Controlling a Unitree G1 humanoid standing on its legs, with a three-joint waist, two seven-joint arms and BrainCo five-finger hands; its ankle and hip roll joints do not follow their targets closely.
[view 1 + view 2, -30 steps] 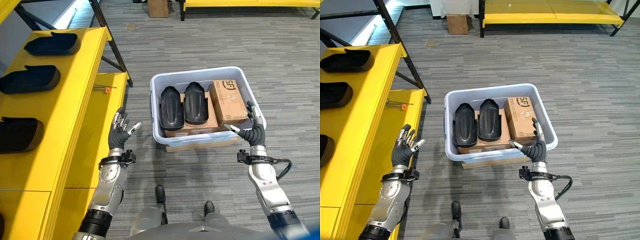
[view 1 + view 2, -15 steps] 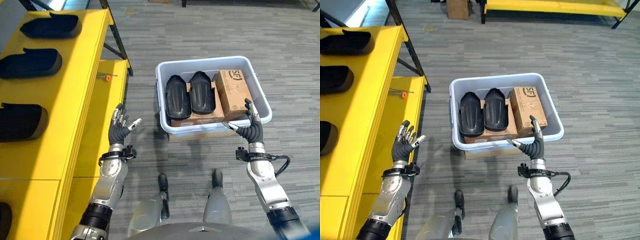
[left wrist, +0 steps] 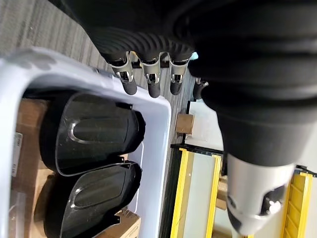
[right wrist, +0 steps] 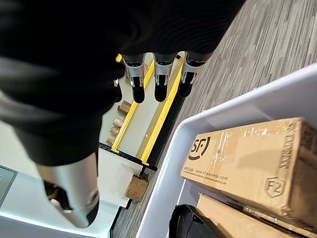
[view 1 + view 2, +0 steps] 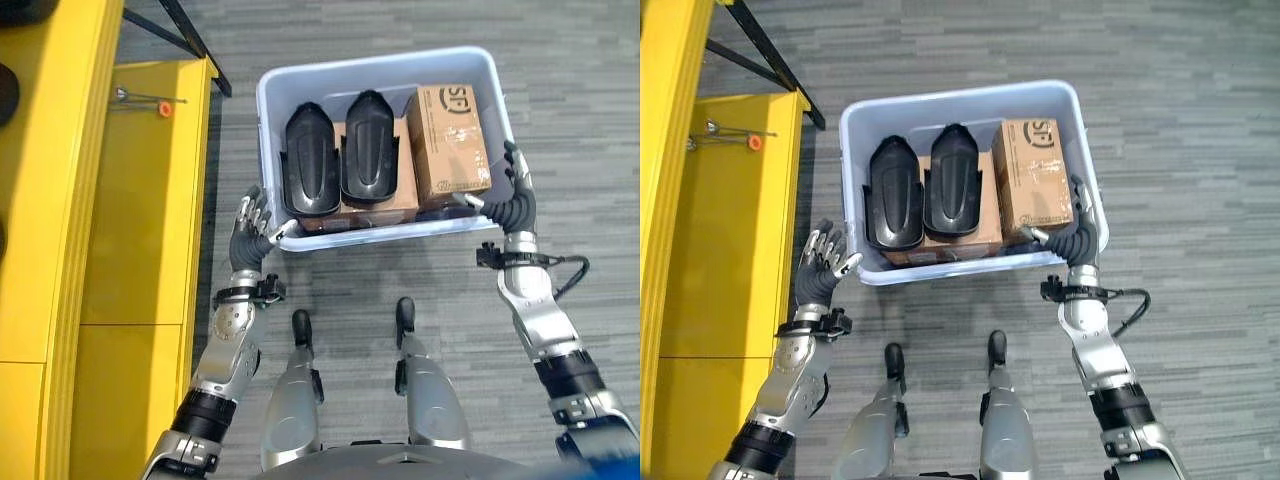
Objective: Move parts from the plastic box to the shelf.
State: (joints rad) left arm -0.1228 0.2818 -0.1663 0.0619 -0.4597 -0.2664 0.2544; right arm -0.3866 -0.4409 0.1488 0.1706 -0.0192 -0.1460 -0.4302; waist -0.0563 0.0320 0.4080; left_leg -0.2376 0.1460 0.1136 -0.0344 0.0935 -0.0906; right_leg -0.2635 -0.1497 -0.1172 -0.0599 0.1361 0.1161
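Where plastic box (image 5: 480, 67) sits, two parts (image 5: 310, 170), two cartons (image 5: 448, 140)

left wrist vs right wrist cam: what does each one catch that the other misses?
Left wrist view alone: the left hand with straight fingers above the two black parts lying side by side. Right wrist view alone: the right hand, fingers also straight, and the upright cardboard box. Both share the plastic box rim and the grey carpet.

Cardboard box (image 5: 450, 140), 3 o'clock side of plastic box (image 5: 266, 120): dark logo on top, line of small print under it, small mark near corner. Small print too tiny to read.
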